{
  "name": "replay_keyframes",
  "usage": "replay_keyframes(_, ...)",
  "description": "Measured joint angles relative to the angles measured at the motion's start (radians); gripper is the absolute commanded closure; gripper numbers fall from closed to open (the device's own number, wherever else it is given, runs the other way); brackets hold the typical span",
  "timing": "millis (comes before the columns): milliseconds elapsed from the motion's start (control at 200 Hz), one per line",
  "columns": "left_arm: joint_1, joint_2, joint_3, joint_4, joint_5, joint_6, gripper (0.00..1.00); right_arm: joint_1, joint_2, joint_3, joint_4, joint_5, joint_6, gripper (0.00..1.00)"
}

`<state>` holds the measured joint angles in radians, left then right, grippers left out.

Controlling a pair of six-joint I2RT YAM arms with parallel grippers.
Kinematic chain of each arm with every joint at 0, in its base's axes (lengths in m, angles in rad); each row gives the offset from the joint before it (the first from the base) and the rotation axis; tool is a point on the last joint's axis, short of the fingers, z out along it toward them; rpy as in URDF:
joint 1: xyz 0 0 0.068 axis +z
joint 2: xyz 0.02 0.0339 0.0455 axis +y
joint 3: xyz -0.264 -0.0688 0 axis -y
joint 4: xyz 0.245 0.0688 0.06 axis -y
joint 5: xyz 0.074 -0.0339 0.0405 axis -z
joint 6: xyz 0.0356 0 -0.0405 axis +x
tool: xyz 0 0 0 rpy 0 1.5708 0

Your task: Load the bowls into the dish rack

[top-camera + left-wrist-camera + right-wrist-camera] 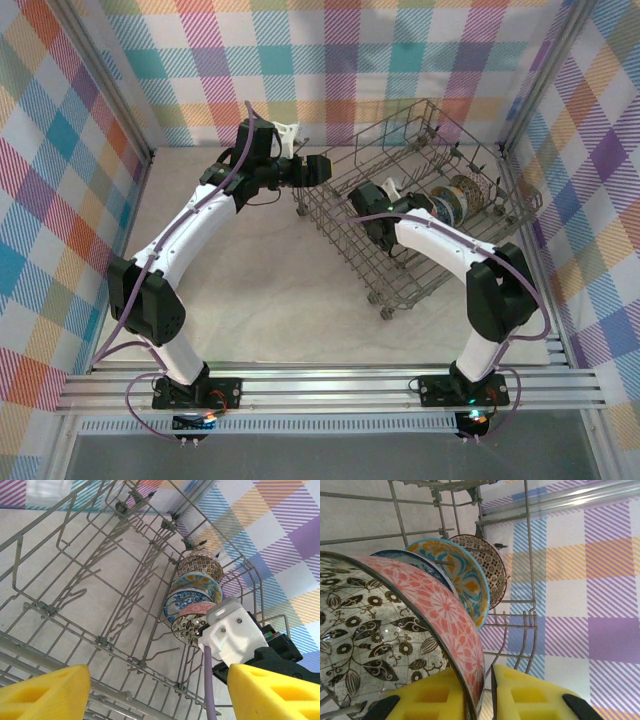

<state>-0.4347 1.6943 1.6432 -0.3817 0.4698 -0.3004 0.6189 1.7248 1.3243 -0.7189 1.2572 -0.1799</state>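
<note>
The rack (400, 150) sits on the table (260, 290), near the far right corner, turned at a slant. Inside the rack, in its right half, the bowls (455, 200) stand on their edges in a row, one right behind the next. The right gripper (482, 690) is inside the rack too, at the left end of the row. One of its fingers (530, 695) is on each side of the end bowl's (395, 630) rim. The left gripper (315, 170) is outside the rack, just beside its left corner, well apart from the bowls.
</note>
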Motion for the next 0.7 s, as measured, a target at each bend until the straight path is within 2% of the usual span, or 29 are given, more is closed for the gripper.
replay_keyframes(50,0.0,0.0,0.0,0.0,0.0,-0.002,0.27,-0.003,0.006,0.006,-0.022,-0.007,0.03,0.8)
replay_keyframes(100,0.0,0.0,0.0,0.0,0.0,-0.003,0.27,-0.006,0.01,0.008,-0.041,-0.01,0.062,0.75)
replay_keyframes(435,0.0,0.0,-0.003,0.014,-0.001,-0.019,0.27,-0.018,0.068,0.008,-0.177,-0.033,0.227,0.7)
replay_keyframes(485,0.0,0.0,-0.003,0.019,-0.001,-0.021,0.27,-0.019,0.068,0.008,-0.179,-0.039,0.237,0.61)
replay_keyframes(535,0.0,0.0,-0.003,0.021,-0.001,-0.021,0.28,-0.021,0.068,0.008,-0.183,-0.044,0.246,0.6)
replay_keyframes(700,0.0,0.0,-0.003,0.022,-0.001,-0.025,0.27,-0.035,0.069,0.008,-0.18,-0.075,0.251,0.45)
